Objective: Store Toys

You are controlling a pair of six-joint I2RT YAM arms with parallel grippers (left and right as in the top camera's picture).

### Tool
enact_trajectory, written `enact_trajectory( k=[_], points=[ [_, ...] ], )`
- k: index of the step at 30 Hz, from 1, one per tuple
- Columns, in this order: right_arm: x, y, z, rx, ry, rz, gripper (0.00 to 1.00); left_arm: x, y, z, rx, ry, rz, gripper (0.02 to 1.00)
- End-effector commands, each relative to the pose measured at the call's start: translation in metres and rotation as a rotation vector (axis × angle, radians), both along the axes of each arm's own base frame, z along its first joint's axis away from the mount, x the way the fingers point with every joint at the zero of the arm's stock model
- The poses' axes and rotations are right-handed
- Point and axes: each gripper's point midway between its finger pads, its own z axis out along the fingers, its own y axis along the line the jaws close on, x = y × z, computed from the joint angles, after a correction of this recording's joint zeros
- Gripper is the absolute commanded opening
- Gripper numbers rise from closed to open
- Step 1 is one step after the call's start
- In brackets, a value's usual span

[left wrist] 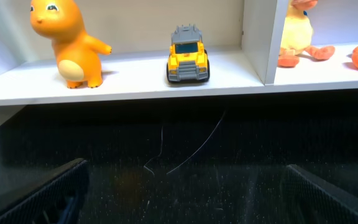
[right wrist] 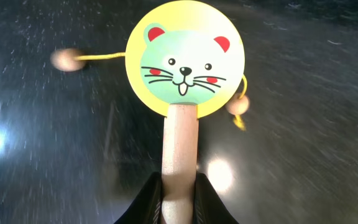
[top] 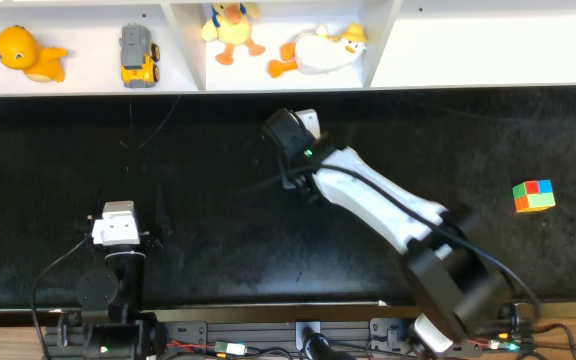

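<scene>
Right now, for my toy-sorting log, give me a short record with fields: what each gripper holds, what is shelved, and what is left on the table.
right gripper: shut on the wooden handle of the round yellow rattle drum with an animal face
left gripper: open, empty, facing the white shelf
left compartment: orange plastic figure, yellow and grey toy truck
middle compartment: yellow plush duck, white plush duck
left on black table: multicoloured cube

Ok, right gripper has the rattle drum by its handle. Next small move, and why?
Probably carry it toward the white shelf: the right gripper is shut on the rattle drum by its handle, and the drum is over the black mat, short of the shelf.
</scene>
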Motion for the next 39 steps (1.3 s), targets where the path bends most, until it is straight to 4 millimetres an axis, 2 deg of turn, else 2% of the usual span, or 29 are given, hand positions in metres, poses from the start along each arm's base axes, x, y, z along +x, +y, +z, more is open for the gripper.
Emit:
enact_trajectory(
  k=[1, 5, 8, 9, 14, 19, 24, 34, 39],
  points=[
    [-0.017, -0.029, 0.03, 0.011, -0.083, -0.047, 0.069, -0.001, 0.001, 0.001, 0.016, -0.006, 0.003, 0.996],
    [-0.043, -0.073, 0.039, 0.042, -0.108, -0.132, 0.086, -0.001, 0.001, 0.001, 0.016, -0.006, 0.003, 0.998],
    [-0.051, -0.097, 0.046, 0.05, -0.127, -0.183, 0.088, -0.001, 0.001, 0.001, 0.016, -0.006, 0.003, 0.998],
    [-0.055, -0.115, 0.05, 0.043, -0.132, -0.214, 0.086, -0.001, 0.001, 0.001, 0.016, -0.006, 0.003, 0.998],
    [-0.058, -0.156, 0.063, 0.008, -0.14, -0.271, 0.066, -0.001, 0.001, 0.001, 0.016, -0.006, 0.003, 0.998],
    [-0.054, -0.185, 0.075, -0.003, -0.181, -0.318, 0.071, -0.001, 0.001, 0.001, 0.016, -0.006, 0.003, 0.998],
    [-0.04, -0.197, 0.086, -0.028, -0.242, -0.281, 0.099, -0.001, 0.001, 0.001, 0.016, -0.006, 0.003, 0.998],
    [0.004, -0.214, 0.096, -0.075, -0.323, -0.216, 0.071, -0.001, 0.001, 0.001, 0.016, -0.006, 0.003, 0.998],
    [0.047, -0.21, 0.107, -0.109, -0.345, -0.15, 0.08, -0.001, 0.001, 0.001, 0.016, -0.006, 0.003, 0.998]
  ],
)
